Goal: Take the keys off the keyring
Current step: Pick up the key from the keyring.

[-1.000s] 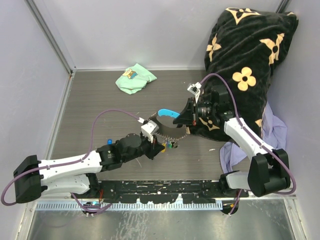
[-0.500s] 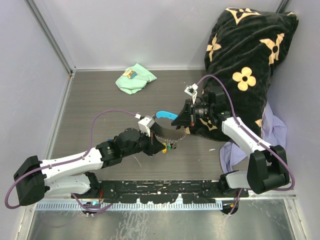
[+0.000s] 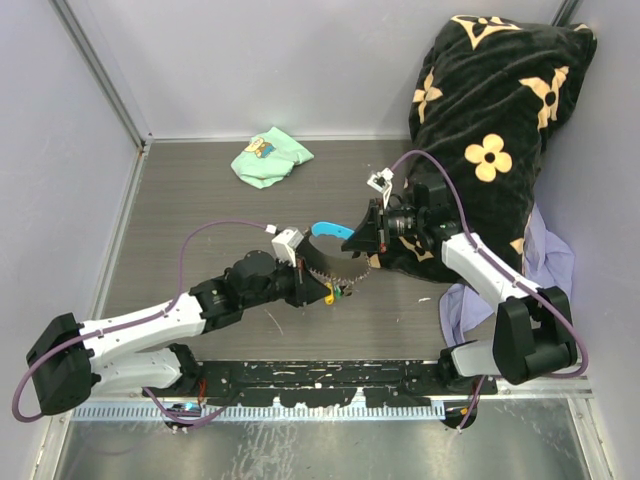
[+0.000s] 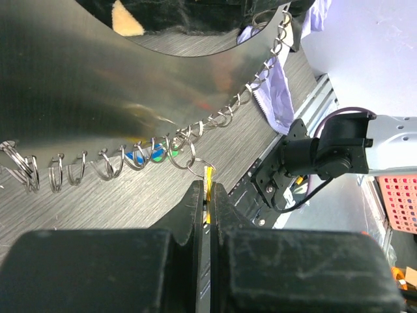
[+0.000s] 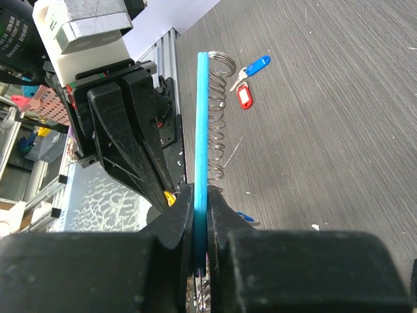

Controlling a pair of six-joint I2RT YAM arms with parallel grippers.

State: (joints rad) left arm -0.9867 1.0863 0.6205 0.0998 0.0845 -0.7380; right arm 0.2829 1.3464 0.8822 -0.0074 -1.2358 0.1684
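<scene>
Left gripper [image 4: 207, 188] is pinching shut on a yellow-tagged key [image 4: 208, 175], hanging off the keyring just past its fingertips. Right gripper [image 5: 200, 195] is clamping the sky-blue fob [image 5: 202, 117]; a metal plate edged with rings is between both.

Silvery keyring [image 3: 330, 272], some coloured keys [image 3: 342, 291] attached

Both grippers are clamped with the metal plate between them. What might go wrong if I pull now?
1. The left gripper pinches only the thin yellow tag edge-on; it may slip out under a pull.
2. The right gripper holds the sky-blue fob by a narrow edge, so a tug along the plate might twist it loose.
3. A blue tag close by the plate's rings may snag.
</scene>
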